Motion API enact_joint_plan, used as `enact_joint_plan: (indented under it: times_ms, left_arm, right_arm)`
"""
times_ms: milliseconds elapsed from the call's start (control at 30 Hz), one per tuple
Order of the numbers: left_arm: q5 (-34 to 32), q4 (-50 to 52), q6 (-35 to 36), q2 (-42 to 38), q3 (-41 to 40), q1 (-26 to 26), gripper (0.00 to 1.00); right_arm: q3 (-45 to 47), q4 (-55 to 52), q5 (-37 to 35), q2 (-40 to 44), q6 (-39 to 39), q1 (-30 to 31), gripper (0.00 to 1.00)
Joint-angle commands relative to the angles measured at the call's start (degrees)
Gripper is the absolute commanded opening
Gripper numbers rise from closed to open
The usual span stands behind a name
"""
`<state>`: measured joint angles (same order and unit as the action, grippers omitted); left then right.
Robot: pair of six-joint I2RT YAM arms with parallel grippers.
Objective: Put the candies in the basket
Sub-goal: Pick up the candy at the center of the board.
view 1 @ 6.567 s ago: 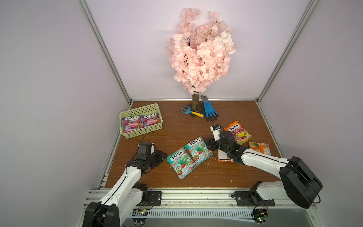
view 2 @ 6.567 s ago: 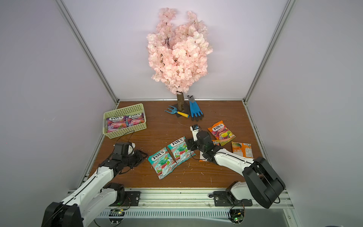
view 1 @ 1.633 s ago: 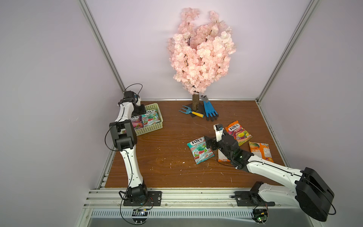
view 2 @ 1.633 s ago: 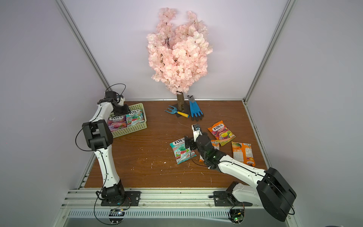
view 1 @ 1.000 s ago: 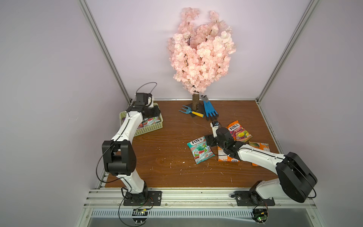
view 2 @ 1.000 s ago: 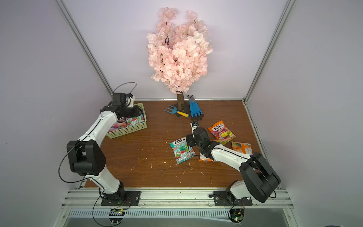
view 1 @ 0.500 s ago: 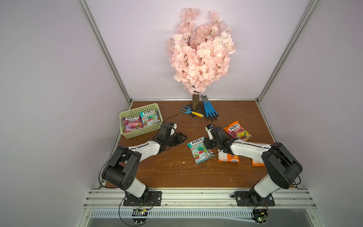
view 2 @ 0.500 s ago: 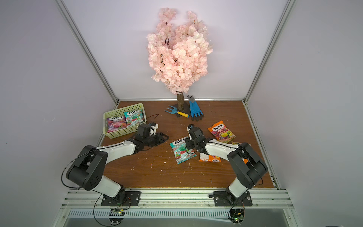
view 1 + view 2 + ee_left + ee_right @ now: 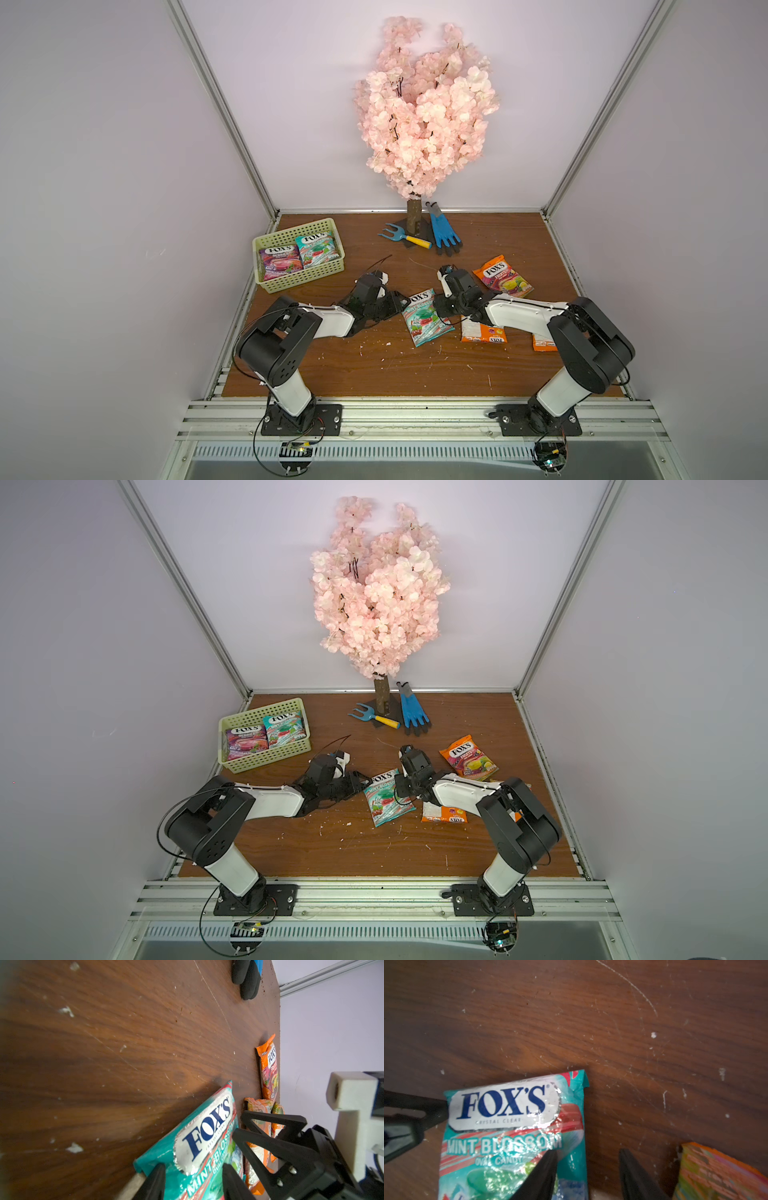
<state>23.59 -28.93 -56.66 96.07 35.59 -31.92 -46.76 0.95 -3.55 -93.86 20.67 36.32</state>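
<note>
Candies [image 9: 279,261], glossy FOX'S bags: three lie in pale yellow-green perforated plastic basket [image 9: 303,277], well left of left tool [image 9: 400,305]. Left tool, parted, straddles teal mint bag [image 9: 426,318] at its corner on brown wooden table [image 9: 374,365]. Right tool [image 9: 439,311], parted, straddles its far edge. Three orange bags [image 9: 500,279] beyond right tool: pending.

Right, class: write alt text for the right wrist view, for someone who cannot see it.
A teal FOX'S Mint Blossom candy bag lies on a scratched brown table, with the open right end effector straddling one side edge. The left end effector reaches the bag's corner, and an orange bag lies close by.
</note>
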Motion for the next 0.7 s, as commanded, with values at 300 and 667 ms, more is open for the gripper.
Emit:
enact_joint_plan:
  times_ms: [300, 667]
  left_arm:
    - [-8.04, 1.59, -0.13, -5.08, -6.42, -1.26, 0.51]
    - [-3.24, -19.07, -8.08, 5.53, -5.95, -1.28, 0.44]
  right_arm:
    - [3.05, 0.49, 2.61, -0.02, 0.63, -0.55, 0.51]
    - [4.43, 2.21, 6.55, -1.58, 0.89, 0.15, 0.45]
